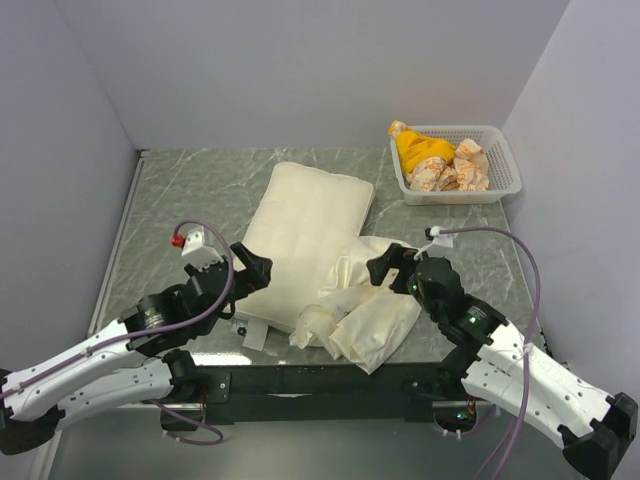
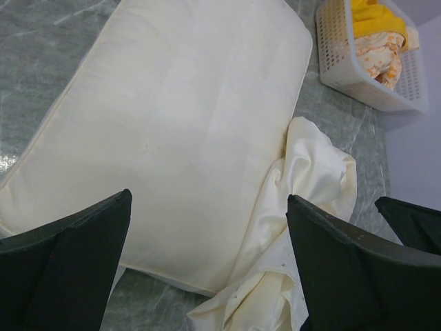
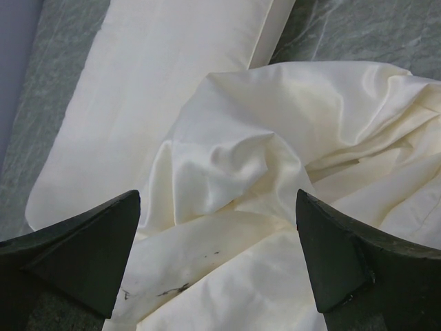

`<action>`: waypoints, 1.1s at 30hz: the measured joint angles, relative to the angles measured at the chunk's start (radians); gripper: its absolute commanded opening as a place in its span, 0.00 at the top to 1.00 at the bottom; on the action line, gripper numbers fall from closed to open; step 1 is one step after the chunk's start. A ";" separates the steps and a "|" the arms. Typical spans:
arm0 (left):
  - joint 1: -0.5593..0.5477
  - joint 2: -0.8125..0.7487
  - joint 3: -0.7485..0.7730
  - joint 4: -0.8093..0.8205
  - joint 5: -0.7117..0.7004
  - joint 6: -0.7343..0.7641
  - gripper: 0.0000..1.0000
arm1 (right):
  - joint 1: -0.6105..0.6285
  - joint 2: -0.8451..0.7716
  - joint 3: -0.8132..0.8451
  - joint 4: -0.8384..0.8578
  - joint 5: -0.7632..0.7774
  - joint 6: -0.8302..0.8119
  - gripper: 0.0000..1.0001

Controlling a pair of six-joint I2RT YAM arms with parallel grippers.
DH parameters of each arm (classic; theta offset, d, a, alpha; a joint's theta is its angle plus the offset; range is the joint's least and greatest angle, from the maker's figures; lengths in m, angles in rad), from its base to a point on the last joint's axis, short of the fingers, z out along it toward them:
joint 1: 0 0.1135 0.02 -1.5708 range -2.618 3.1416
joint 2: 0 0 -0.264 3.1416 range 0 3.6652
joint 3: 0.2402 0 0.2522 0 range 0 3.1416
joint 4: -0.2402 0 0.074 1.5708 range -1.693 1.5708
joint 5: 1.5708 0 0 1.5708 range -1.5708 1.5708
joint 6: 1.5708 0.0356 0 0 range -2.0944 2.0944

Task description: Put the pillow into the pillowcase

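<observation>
The plump cream pillow (image 1: 305,235) lies flat on the grey marbled table, plain face up; it fills the left wrist view (image 2: 179,131) and shows in the right wrist view (image 3: 158,89). The crumpled cream pillowcase (image 1: 375,305) lies against its near right side, also in the left wrist view (image 2: 303,200) and the right wrist view (image 3: 275,179). My left gripper (image 1: 255,268) is open and empty above the pillow's near left edge. My right gripper (image 1: 388,266) is open and empty above the pillowcase.
A white plastic basket (image 1: 505,165) holding a yellow cloth and patterned fabrics stands at the back right, also in the left wrist view (image 2: 358,69). White walls close in the table on three sides. A white tag (image 1: 252,332) lies by the pillow's near corner.
</observation>
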 measured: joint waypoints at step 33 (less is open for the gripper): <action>0.380 0.541 -0.088 0.248 0.311 0.014 0.81 | 0.116 0.232 -0.003 0.126 -0.120 -0.081 0.00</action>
